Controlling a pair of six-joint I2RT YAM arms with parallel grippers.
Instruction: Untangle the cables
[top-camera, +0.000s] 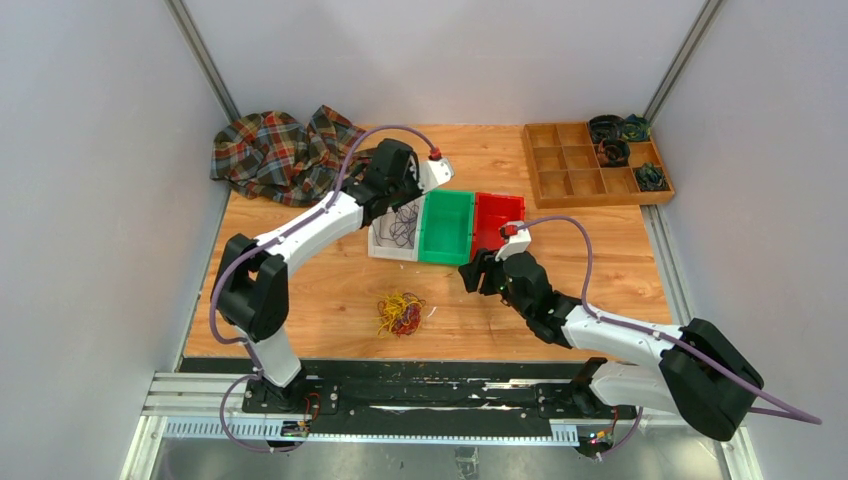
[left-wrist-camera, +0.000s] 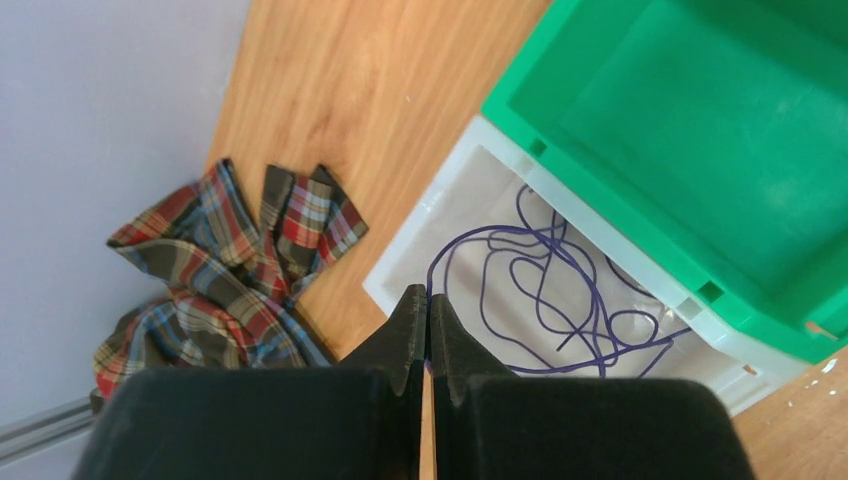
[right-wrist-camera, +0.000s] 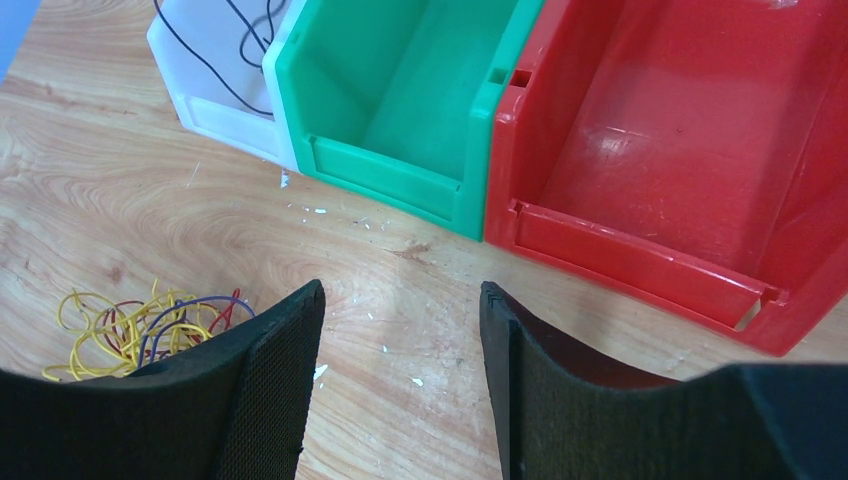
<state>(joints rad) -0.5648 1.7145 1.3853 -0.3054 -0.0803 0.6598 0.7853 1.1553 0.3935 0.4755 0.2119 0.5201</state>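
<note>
Hovering the left end effector (left-wrist-camera: 428, 298) over the far rim of the white bin (left-wrist-camera: 420, 215), clamped fully closed with no gap showing. Cannot tell whether a strand is pinched at its tip, though 1 loop of the purple cable (left-wrist-camera: 500, 229) runs right up to it. Finds the rest of that purple cable spread in loose loops on the bin floor, just beside the empty green bin (left-wrist-camera: 700, 130).

Holds the right end effector (right-wrist-camera: 400, 290) wide open and empty above bare desk (right-wrist-camera: 150, 200), in front of the green bin and the red bin (right-wrist-camera: 680, 130), likewise empty. Leaves the tangle (right-wrist-camera: 130, 325) of yellow, dark red and purple cables on the desk, near the right end effector and to its left, well apart from all 3 bins.

Judging the risks from here:
- Lifting the left end effector with a loop caught would likely drag the purple cable back over the rim, or tip the bin.
- Reaching into the tangle with jaws this wide may scoop several colours together and tighten the knot rather than free 1 strand.
- Pulling 1 strand with nothing pinning the rest would probably slide the whole bunch across the desk.
- Could also snag a thin wire on the textured pads (right-wrist-camera: 270, 390) and carry it to the wrong bin.
</note>
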